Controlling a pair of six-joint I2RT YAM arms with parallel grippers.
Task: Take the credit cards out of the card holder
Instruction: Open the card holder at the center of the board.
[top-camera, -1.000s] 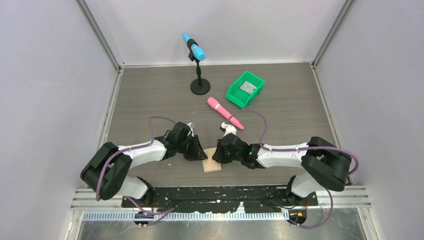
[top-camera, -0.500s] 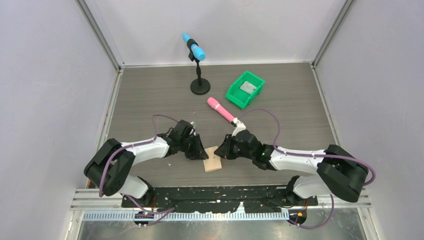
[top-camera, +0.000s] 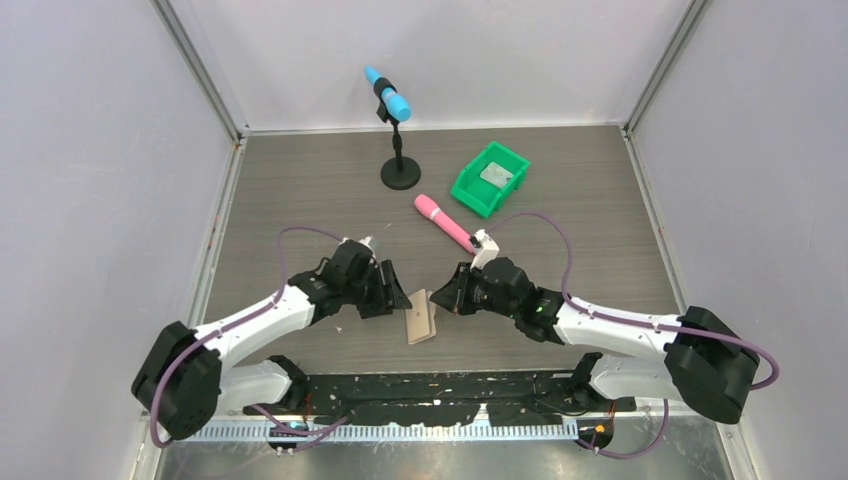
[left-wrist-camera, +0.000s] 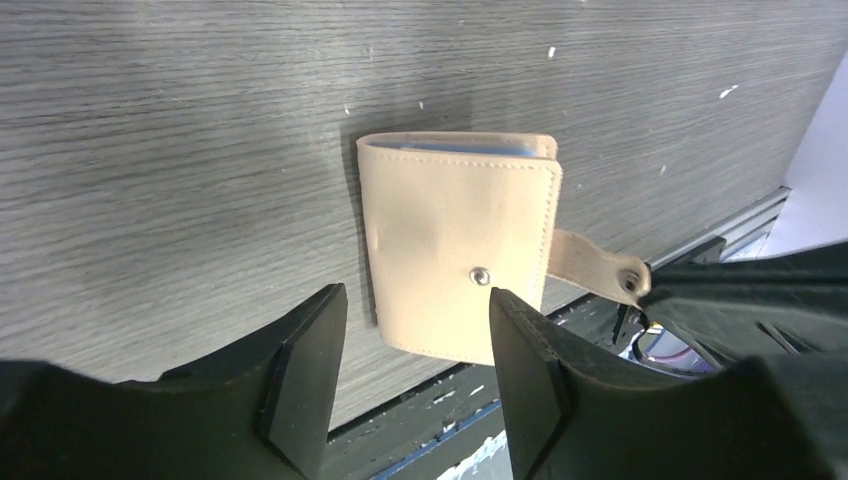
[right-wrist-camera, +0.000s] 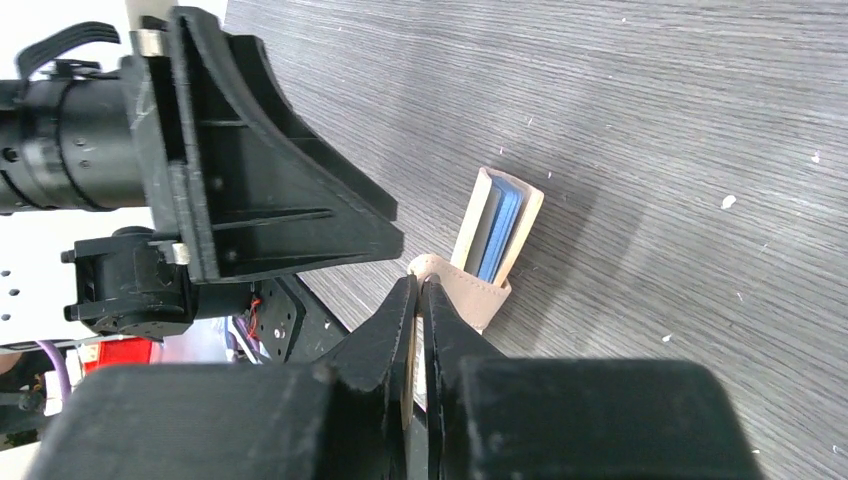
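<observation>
The tan card holder (top-camera: 421, 323) is near the table's front edge, tipped up on one side. In the left wrist view the card holder (left-wrist-camera: 460, 250) shows its snap face, with its strap (left-wrist-camera: 590, 270) pulled out to the right. My right gripper (top-camera: 447, 300) (right-wrist-camera: 420, 290) is shut on that strap. A blue credit card (right-wrist-camera: 503, 225) shows edge-on between the holder's tan sides (right-wrist-camera: 470, 225), and also as a thin blue line (left-wrist-camera: 470, 147). The grey card shows edge-on beside the blue one. My left gripper (top-camera: 397, 300) (left-wrist-camera: 415, 345) is open, just left of the holder, not touching it.
A pink microphone (top-camera: 450, 225) lies behind the right gripper. A green bin (top-camera: 470, 190) holding a flat grey thing stands at the back right. A blue microphone on a black stand (top-camera: 398, 135) is at the back. The black base rail (top-camera: 450, 385) runs close in front of the holder.
The right gripper has moved up with the strap, tipping the holder up from flat. The left arm has risen a little.
</observation>
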